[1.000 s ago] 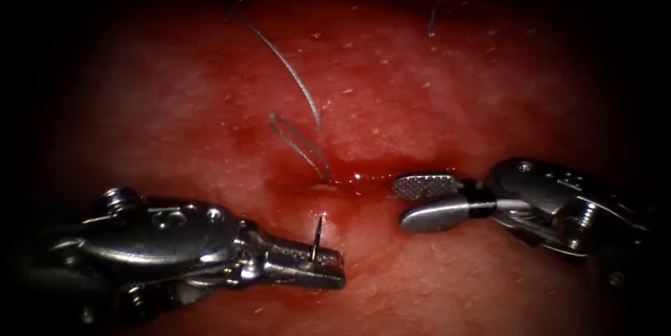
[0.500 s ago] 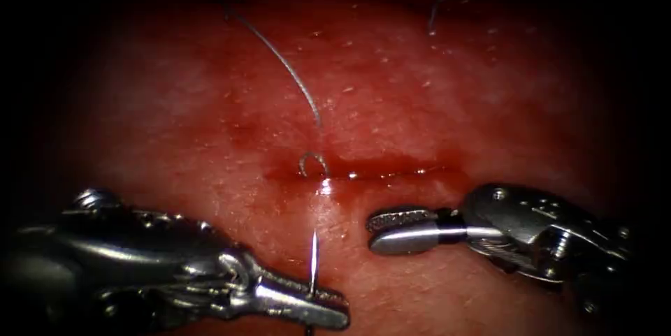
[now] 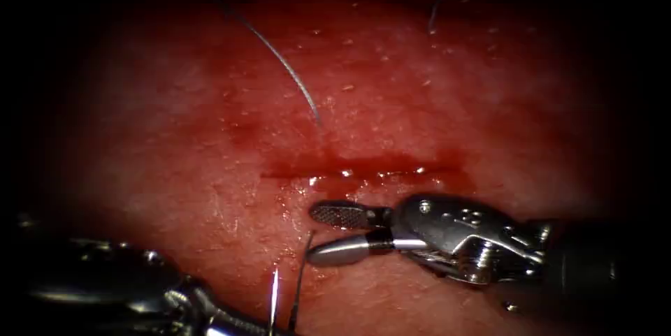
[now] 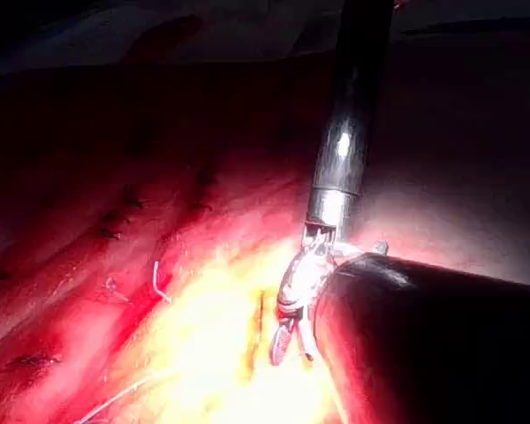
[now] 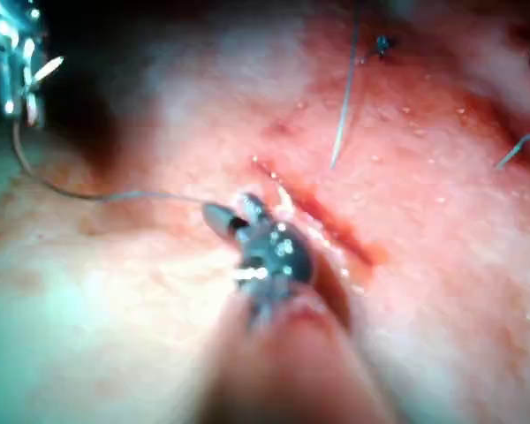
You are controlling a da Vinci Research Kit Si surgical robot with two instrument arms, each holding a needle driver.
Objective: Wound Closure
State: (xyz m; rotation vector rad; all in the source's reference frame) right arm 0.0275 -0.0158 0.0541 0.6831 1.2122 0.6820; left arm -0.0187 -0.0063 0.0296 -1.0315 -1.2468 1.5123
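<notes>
The cut (image 3: 356, 168) runs across the tissue (image 3: 447, 91), wet with red fluid. My left tool (image 3: 231, 325) sits low at the frame's edge, shut on the needle (image 3: 274, 297), whose point stands upright, out of the tissue. Thread (image 3: 300, 276) rises beside it to the tissue just below the cut's left part. My right tool (image 3: 328, 232) lies below the cut with its jaws open, the lower one touching or nearly touching that thread, holding nothing. In the right wrist view, thread (image 5: 115, 195) runs from the left tool (image 5: 13, 66) to the right tool (image 5: 225, 212).
A long thread tail (image 3: 279, 63) lies on the tissue above the cut. A short cut end (image 3: 444, 4) rests at the far upper right. Older stitched cuts (image 4: 115, 221) and a thread end (image 4: 159, 283) mark the tissue beside the right tool's shaft (image 4: 344, 132).
The left tool pulled down toward the frame's edge with the needle, and the thread loop at the cut drew through and vanished. The right tool moved left and down, jaws still open.
</notes>
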